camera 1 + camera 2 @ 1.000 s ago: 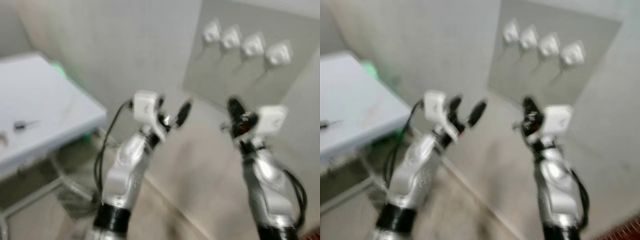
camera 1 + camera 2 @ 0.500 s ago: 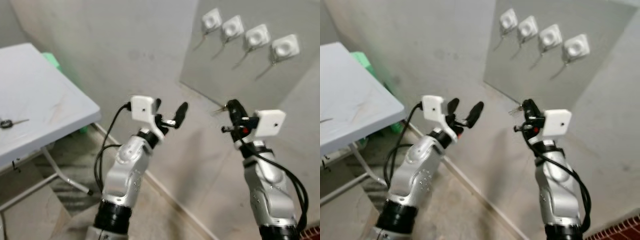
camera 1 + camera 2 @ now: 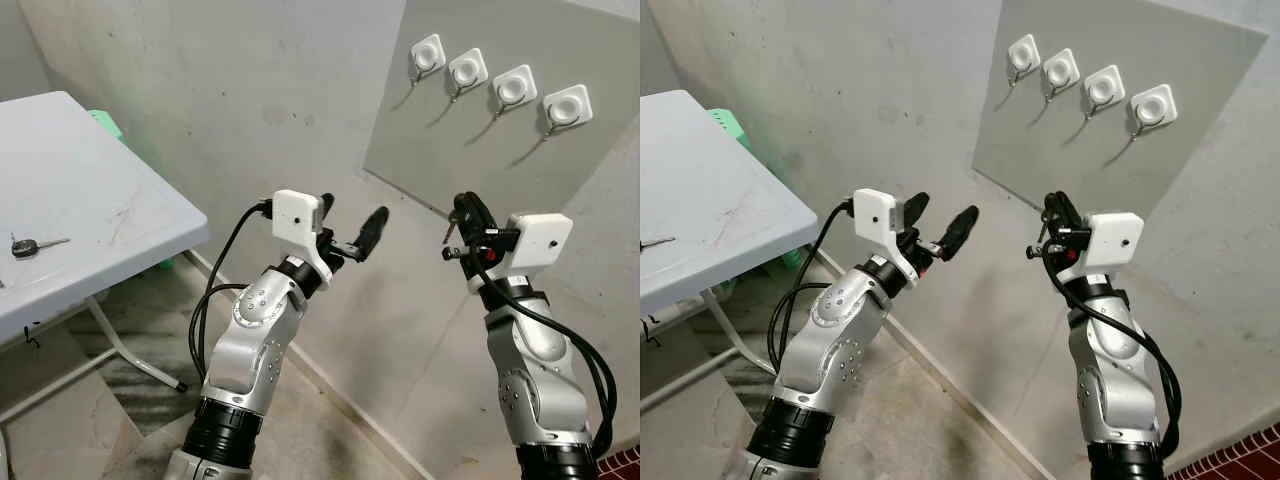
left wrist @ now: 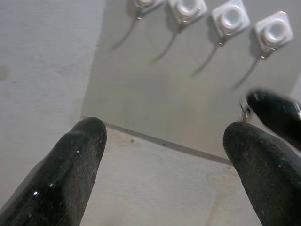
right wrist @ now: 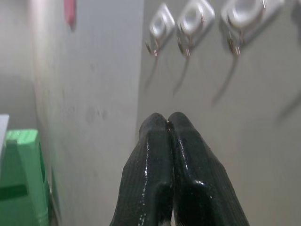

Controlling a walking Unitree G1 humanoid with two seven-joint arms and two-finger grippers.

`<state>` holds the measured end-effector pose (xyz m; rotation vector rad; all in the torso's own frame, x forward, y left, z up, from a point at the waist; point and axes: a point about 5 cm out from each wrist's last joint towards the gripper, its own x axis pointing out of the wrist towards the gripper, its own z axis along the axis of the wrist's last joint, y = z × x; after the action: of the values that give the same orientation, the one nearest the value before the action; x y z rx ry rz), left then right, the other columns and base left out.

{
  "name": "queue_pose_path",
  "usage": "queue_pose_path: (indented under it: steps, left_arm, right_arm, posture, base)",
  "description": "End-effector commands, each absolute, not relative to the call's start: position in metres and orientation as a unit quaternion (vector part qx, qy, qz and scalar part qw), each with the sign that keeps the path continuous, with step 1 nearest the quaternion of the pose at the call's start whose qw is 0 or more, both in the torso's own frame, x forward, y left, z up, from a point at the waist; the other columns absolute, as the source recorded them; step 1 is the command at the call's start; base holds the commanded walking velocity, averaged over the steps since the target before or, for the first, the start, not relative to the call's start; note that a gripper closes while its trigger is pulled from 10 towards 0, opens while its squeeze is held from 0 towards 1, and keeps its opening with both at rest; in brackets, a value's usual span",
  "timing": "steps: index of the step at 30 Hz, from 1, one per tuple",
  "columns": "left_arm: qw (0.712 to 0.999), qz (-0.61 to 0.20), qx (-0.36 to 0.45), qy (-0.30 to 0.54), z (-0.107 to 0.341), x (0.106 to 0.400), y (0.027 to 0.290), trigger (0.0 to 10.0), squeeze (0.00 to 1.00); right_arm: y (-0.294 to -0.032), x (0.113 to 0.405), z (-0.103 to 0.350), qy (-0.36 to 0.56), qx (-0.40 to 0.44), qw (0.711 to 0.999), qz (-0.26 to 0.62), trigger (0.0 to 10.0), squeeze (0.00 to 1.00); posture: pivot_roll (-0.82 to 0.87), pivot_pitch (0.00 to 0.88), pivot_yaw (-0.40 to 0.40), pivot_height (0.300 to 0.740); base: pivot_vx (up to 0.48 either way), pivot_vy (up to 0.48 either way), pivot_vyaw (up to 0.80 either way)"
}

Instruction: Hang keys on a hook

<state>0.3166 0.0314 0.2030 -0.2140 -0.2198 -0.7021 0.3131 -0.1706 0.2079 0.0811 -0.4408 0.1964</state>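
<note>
Four white square hooks [image 3: 467, 70] sit in a row on a grey board [image 3: 470, 160] fixed to the wall. My right gripper [image 3: 463, 212] is raised below the board, shut on a small metal key [image 3: 450, 228] that pokes out beside its fingers. In the right wrist view the gripper [image 5: 168, 117] has its fingers pressed together and points up at the hooks [image 5: 195, 16]. My left gripper [image 3: 350, 212] hangs open and empty to the left of the board. A second key [image 3: 25, 246] lies on the white table [image 3: 110, 200].
The table's metal legs [image 3: 130, 355] stand on the floor at the left. A green stool [image 3: 105, 122] sits behind the table against the wall. The bare wall runs close ahead, and red tiles [image 3: 625, 465] show at the lower right.
The blur has gone and the whole picture has shifted a little as the camera moved. Both arms keep much the same pose, and the right gripper stays shut.
</note>
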Motion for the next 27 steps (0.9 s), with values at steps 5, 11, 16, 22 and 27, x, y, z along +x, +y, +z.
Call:
queue_pose_path:
  steps: [5, 11, 16, 22, 27]
  left_arm:
    - [0.913, -0.38, -0.066, -0.135, 0.213, 0.311, 0.021, 10.0, 0.0]
    - [0.908, -0.391, -0.061, -0.139, 0.215, 0.31, 0.021, 10.0, 0.0]
    - [0.906, -0.393, -0.058, -0.146, 0.22, 0.31, 0.022, 10.0, 0.0]
    - [0.9, -0.403, -0.053, -0.157, 0.226, 0.309, 0.02, 10.0, 0.0]
    - [0.895, -0.415, -0.052, -0.157, 0.227, 0.307, 0.017, 10.0, 0.0]
  right_arm:
    - [-0.172, 0.321, 0.22, -0.242, 0.035, 0.965, 0.096, 10.0, 0.0]
    - [-0.181, 0.323, 0.227, -0.265, 0.041, 0.962, 0.06, 10.0, 0.0]
    - [-0.189, 0.324, 0.228, -0.273, 0.047, 0.96, 0.032, 10.0, 0.0]
    - [-0.196, 0.329, 0.239, -0.299, 0.049, 0.953, 0.015, 10.0, 0.0]
    - [-0.197, 0.334, 0.25, -0.317, 0.049, 0.947, 0.013, 10.0, 0.0]
  posture:
    - [-0.03, 0.059, -0.092, 0.74]
    - [-0.02, 0.05, -0.086, 0.74]
    - [-0.02, 0.042, -0.079, 0.74]
    - [-0.02, 0.037, -0.072, 0.74]
    - [-0.03, 0.026, -0.064, 0.74]
  base:
    - [0.0, 0.0, 0.0]
    - [0.0, 0.0, 0.0]
    - [0.0, 0.0, 0.0]
    - [0.0, 0.0, 0.0]
    - [0.0, 0.0, 0.0]
